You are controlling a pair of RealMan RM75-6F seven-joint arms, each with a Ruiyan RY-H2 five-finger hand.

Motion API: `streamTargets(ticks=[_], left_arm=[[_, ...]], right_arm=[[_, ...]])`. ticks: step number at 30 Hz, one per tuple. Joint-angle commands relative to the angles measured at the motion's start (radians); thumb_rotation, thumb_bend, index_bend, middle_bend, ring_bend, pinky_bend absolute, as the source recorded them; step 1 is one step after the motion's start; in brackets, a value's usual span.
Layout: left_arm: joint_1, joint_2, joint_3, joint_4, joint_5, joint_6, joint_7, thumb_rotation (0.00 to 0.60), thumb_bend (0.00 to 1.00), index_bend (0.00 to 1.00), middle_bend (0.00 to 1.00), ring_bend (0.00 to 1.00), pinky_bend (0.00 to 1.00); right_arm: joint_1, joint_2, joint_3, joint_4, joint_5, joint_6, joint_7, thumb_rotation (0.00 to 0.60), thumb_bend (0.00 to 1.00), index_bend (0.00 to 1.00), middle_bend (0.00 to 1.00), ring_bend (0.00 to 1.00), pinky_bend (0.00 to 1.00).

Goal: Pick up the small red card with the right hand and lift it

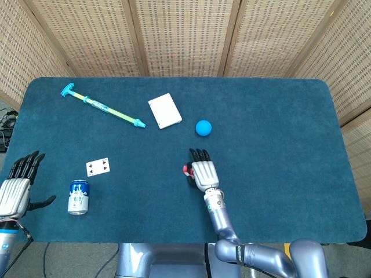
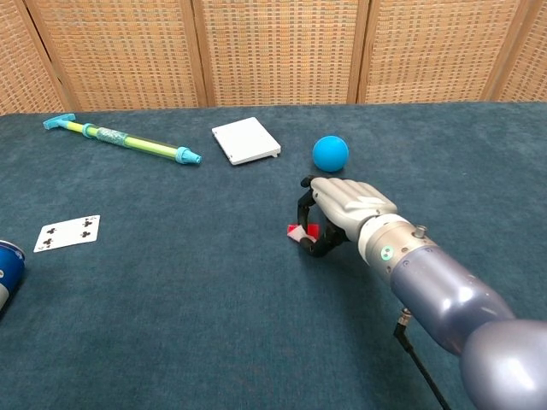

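We are grabbing the small red card (image 2: 301, 231).

Our right hand (image 2: 342, 207) is curling its fingers (image 2: 306, 224) around it, just below the blue ball (image 2: 330, 153). The card is looking barely off the table (image 2: 171, 299); lifting is left. Our left hand (image 1: 16, 188) is resting open.

A table (image 1: 278, 191) covered in dark teal felt is backed along its far edge by woven rattan screen panels (image 1: 179, 35) set in light wooden frames; even lighting is cast throughout.
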Motion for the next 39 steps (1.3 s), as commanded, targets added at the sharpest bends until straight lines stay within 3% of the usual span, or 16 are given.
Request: streamTargets(ticks=[1, 10, 27, 39], left_arm=[[0.0, 0.0, 0.0, 0.0, 0.0, 0.0, 0.0, 0.6, 0.13, 0.0, 0.0, 0.0, 0.04], [-0.001, -0.001, -0.001, 0.003, -0.005, -0.004, 0.0, 0.6, 0.13, 0.0, 0.0, 0.0, 0.04], [-0.002, -0.002, -0.003, 0.003, -0.009, -0.005, 0.005, 0.6, 0.13, 0.0, 0.0, 0.0, 0.04], [-0.001, -0.002, -0.003, -0.001, -0.004, 0.003, 0.009, 0.6, 0.13, 0.0, 0.0, 0.0, 0.04]], right_arm=[[0.009, 0.006, 0.009, -0.006, -0.003, 0.002, -0.008, 0.6, 0.61, 0.61, 0.13, 0.0, 0.0], [0.044, 0.024, 0.055, -0.015, 0.012, -0.005, -0.018, 0.6, 0.61, 0.62, 0.13, 0.0, 0.0], [0.114, 0.066, 0.142, 0.065, 0.06, -0.041, 0.009, 0.6, 0.61, 0.63, 0.14, 0.0, 0.0], [0.064, 0.17, 0.134, -0.082, 0.041, 0.025, 0.035, 0.6, 0.61, 0.62, 0.14, 0.0, 0.0]])
